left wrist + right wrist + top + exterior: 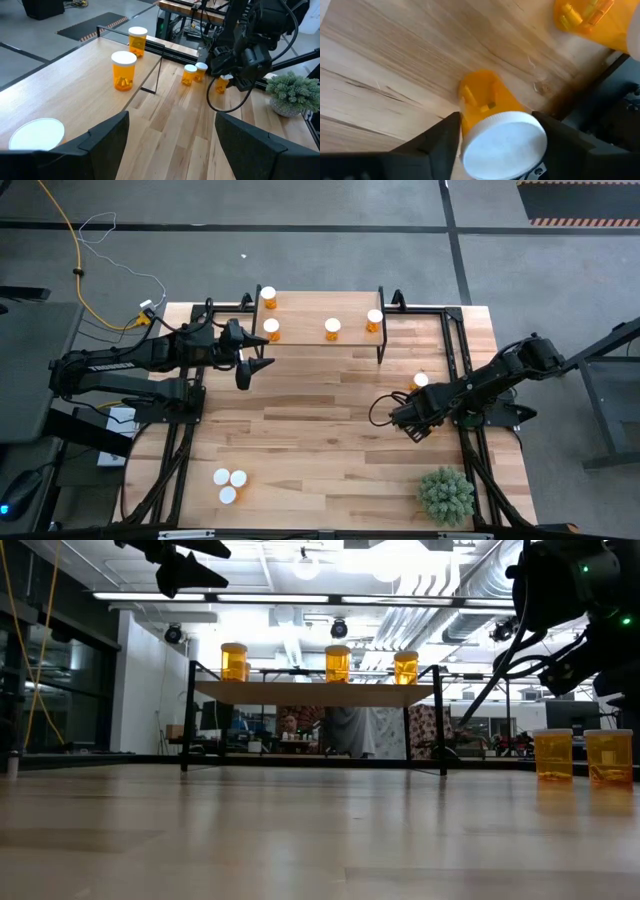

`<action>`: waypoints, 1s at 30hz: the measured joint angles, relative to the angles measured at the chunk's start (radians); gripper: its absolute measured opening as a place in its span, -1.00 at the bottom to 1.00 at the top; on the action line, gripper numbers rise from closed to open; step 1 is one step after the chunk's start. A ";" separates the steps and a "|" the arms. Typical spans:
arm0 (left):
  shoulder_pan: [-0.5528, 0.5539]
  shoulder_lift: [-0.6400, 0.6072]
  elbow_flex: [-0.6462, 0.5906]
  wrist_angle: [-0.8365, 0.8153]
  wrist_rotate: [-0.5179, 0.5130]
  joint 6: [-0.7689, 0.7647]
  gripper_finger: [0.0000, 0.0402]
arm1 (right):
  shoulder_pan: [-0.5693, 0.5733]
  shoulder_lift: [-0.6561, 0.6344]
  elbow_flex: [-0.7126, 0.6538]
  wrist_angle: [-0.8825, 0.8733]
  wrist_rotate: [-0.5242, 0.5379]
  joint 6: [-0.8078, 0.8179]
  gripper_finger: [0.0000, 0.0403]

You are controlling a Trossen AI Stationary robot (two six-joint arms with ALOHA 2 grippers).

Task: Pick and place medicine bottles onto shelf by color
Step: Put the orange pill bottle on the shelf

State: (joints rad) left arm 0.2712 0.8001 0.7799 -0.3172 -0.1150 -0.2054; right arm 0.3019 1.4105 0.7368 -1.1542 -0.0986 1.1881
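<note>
The shelf (320,343) stands at the table's far side and carries several amber medicine bottles (333,329) with white caps, all upright. My left gripper (245,370) hangs open and empty in the air just left of the shelf's near left leg; its spread fingers show in its wrist view (170,135). My right gripper (410,420) is low over the table's right part, shut on one bottle (490,100). Two more bottles (553,755) (608,755) stand on the table near it. Three others (229,483) stand together at the near left. My right gripper holds a medicine bottle by its white cap (502,142), pinched between the two fingers (445,137), one on each side. The fingers come from above, pointing down. The bottle is upright, its amber body pointing at the table; whether its base rests on the wood I cannot tell.
A spiky green plant (446,495) sits at the near right corner. Black frame rails (455,350) run along the table's right edge beside the right arm. Bare wood lies across the table's middle (320,430). Hanging cloths and furniture show in the room behind the shelf.
</note>
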 joint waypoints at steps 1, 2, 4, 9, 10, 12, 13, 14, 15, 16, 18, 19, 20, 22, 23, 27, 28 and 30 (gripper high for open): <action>0.000 0.000 0.000 0.000 0.000 0.000 0.43 | 0.000 0.000 0.000 0.000 0.000 0.000 0.11; 0.000 0.000 0.000 0.000 0.000 0.000 0.43 | 0.000 0.000 0.000 0.000 0.000 0.000 0.06; 0.000 0.000 0.000 0.000 0.000 0.000 0.43 | 0.000 0.000 0.000 0.000 -0.009 -0.001 -0.02; 0.000 0.000 0.000 0.000 0.000 0.000 0.43 | 0.000 0.000 0.012 -0.002 -0.033 -0.023 -0.07; 0.000 0.000 0.000 0.000 0.000 0.000 0.43 | 0.000 0.000 0.024 -0.001 -0.033 -0.035 -0.05; 0.000 0.000 0.000 0.000 0.000 0.000 0.43 | 0.000 0.000 0.060 0.001 -0.030 -0.065 0.00; 0.000 0.000 0.000 0.000 0.000 0.000 0.43 | 0.000 0.000 0.084 0.006 -0.023 -0.087 0.03; 0.000 0.000 0.000 0.000 0.000 0.000 0.43 | 0.000 0.000 0.110 0.016 -0.012 -0.114 0.04; 0.000 0.000 0.000 0.000 0.000 0.000 0.43 | 0.000 0.000 0.139 0.033 0.004 -0.149 0.06; 0.000 0.000 0.000 0.000 0.000 0.000 0.43 | 0.000 0.000 0.173 0.053 0.024 -0.189 0.06; 0.000 0.000 0.000 0.000 0.000 0.000 0.43 | -0.001 0.000 0.249 0.097 0.072 -0.278 0.05; 0.000 0.000 0.000 0.000 0.000 0.000 0.43 | -0.002 0.000 0.289 0.112 0.100 -0.329 0.04; 0.000 0.000 0.000 0.000 0.000 0.000 0.43 | -0.007 0.000 0.338 0.124 0.131 -0.382 0.03; 0.000 0.000 0.000 0.000 0.000 0.000 0.43 | -0.023 0.000 0.440 0.140 0.197 -0.486 0.00; 0.000 0.000 0.000 0.000 0.000 0.000 0.43 | -0.036 0.000 0.495 0.142 0.237 -0.533 -0.02; 0.000 0.000 0.000 0.000 0.000 -0.001 0.43 | -0.102 0.002 0.694 0.145 0.424 -0.704 -0.03; 0.000 0.000 0.000 0.000 0.000 -0.001 0.43 | -0.125 0.006 0.742 0.146 0.471 -0.743 -0.03; 0.000 0.000 0.000 0.000 0.000 -0.001 0.43 | -0.178 0.019 0.823 0.145 0.538 -0.816 -0.03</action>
State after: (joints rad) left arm 0.2714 0.8001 0.7799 -0.3172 -0.1150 -0.2062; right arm 0.1235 1.4294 1.5599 -1.0089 0.4391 0.3718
